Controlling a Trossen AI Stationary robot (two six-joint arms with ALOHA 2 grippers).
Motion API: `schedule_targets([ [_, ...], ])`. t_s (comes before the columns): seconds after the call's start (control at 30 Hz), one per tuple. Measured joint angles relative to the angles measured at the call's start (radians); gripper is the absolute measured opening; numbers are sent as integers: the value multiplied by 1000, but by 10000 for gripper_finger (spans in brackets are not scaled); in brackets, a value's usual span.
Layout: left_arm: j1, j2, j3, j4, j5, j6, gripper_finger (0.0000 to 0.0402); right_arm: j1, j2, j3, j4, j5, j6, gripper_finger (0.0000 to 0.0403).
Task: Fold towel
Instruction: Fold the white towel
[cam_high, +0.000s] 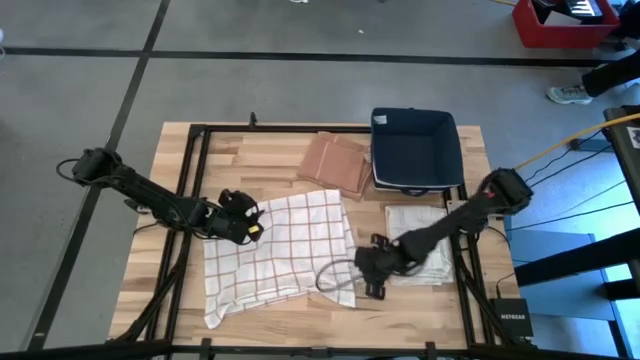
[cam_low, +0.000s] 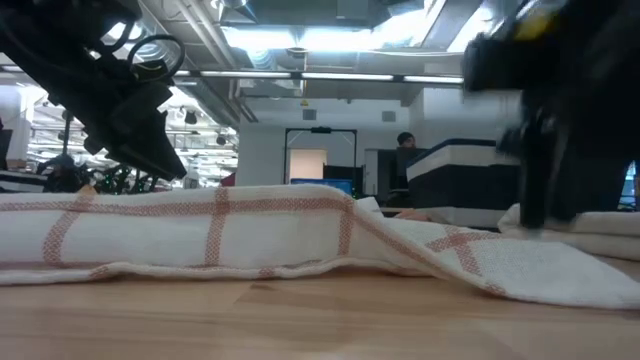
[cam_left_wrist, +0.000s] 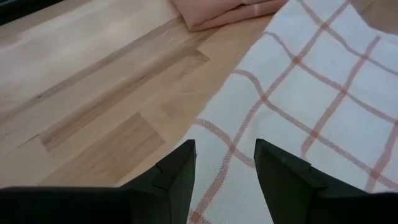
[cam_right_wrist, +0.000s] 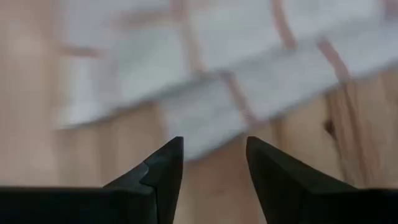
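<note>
The white towel with red checks (cam_high: 275, 255) lies spread and rumpled on the wooden table, its near left part folded over. In the low view the towel (cam_low: 250, 230) is a low ridge. My left gripper (cam_high: 250, 222) is open just above the towel's left far edge. In its wrist view the fingers (cam_left_wrist: 224, 144) are just inside that edge of the towel (cam_left_wrist: 311, 93). My right gripper (cam_high: 368, 272) is open beside the towel's right near corner. Its wrist view (cam_right_wrist: 214, 142) shows bare wood between the fingers and the towel (cam_right_wrist: 205, 81) ahead.
A folded white towel (cam_high: 420, 235) lies under my right arm. Folded pink cloths (cam_high: 335, 165) and a navy bin (cam_high: 415, 150) sit toward the far edge. A black cable loop (cam_high: 335, 282) lies by the right gripper. Bare wood shows at the table's far left (cam_high: 250, 160).
</note>
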Motion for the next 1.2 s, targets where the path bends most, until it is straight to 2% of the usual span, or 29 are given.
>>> schedule_targets([
  [0.07, -3, 0, 0, 2, 0, 7, 157, 47, -48, 12, 14, 80, -28, 177],
  [0.23, -3, 0, 0, 2, 0, -21, 157, 153, -86, 12, 10, 485, -34, 177],
  [0.33, -2, -10, 18, 37, 53, 32, 157, 174, -78, 11, 50, 606, -35, 177],
  [0.5, -64, -24, 142, 168, 209, 234, 157, 164, -77, 11, 100, 550, -128, 177],
  [0.63, -198, 14, 250, 233, 237, 331, 157, 191, -77, 11, 123, 465, -190, 177],
  [0.73, -320, 101, 332, 224, 244, 340, 157, 218, -77, 11, 159, 455, -217, 177],
  [0.87, -449, 276, 479, 171, 245, 338, 157, 234, -77, 11, 245, 455, -248, 177],
  [0.97, -514, 402, 625, -12, 245, 237, 157, 233, -77, 11, 284, 402, -263, 177],
  [1.1, -582, 538, 784, -325, 261, -22, 156, 231, -77, 11, 295, 352, -263, 177],
  [1.2, -623, 607, 847, -437, 302, -198, 157, 231, -77, 11, 293, 352, -263, 177],
])
